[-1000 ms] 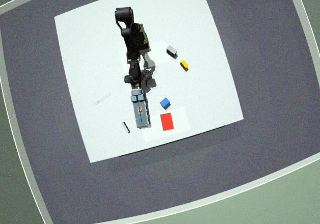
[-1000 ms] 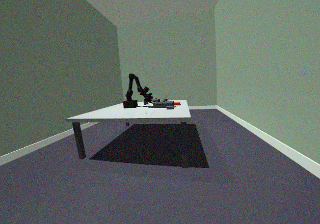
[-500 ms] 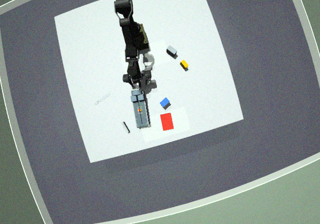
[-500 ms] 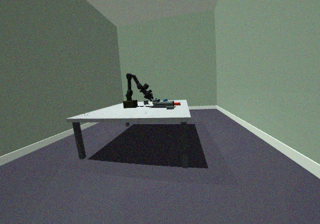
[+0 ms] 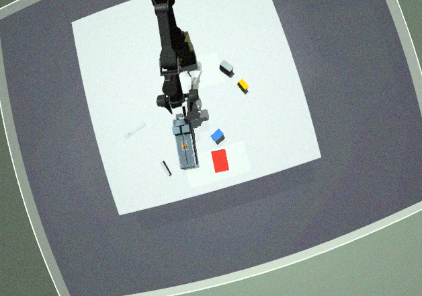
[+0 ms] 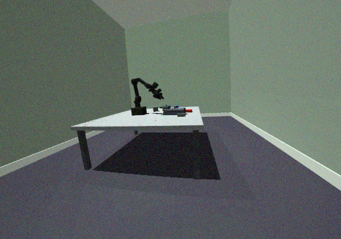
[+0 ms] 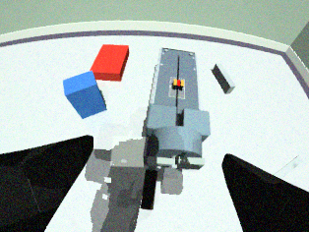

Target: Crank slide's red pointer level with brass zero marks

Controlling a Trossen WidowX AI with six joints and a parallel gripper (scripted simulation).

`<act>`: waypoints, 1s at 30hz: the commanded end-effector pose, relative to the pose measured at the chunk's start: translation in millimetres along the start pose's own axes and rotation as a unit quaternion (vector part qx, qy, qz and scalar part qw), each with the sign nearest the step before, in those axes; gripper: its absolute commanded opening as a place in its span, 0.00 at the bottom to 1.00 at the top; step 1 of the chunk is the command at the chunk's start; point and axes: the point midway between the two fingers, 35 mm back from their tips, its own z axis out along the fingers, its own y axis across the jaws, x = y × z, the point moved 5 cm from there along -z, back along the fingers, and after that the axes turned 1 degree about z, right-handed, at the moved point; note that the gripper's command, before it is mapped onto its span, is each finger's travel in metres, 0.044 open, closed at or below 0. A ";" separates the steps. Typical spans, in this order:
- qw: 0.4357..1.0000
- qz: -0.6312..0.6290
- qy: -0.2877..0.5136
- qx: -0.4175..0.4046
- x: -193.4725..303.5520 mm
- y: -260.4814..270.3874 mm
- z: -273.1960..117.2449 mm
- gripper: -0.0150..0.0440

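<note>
One open black two-fingered gripper (image 5: 178, 110) (image 6: 163, 98) (image 7: 158, 151), holding nothing, hangs above one table. One grey slide machine (image 5: 185, 151) (image 6: 174, 111) (image 7: 189, 105) with one black crank handle (image 7: 150, 189) lies ahead and below.

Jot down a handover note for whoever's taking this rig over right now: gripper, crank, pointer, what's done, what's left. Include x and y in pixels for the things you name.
Gripper (image 5: 178, 110) (image 7: 158, 151): open, nothing in it, above and back from the handle.
Handle (image 7: 150, 189): black, at the near end of the machine (image 5: 187, 152) (image 6: 174, 111) (image 7: 169, 64), free.
Pointer (image 5: 184, 145) (image 7: 178, 84): red, between the brass marks, looks about level.
Done: handle let go.
Left: confirm the pointer is exactly level, too small to tell here; if off, regrip and turn.
</note>
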 end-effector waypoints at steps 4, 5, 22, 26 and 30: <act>1.000 0.014 0.017 0.006 -19.3 -2.2 2.7 1.00; 1.000 0.018 0.020 0.008 -23.1 -2.8 5.0 1.00; 0.995 0.068 0.057 0.040 -77.2 -11.2 49.0 1.00; 0.993 0.082 0.066 0.048 -87.1 -13.6 60.1 1.00; 0.992 0.089 0.070 0.053 -90.8 -14.8 67.1 1.00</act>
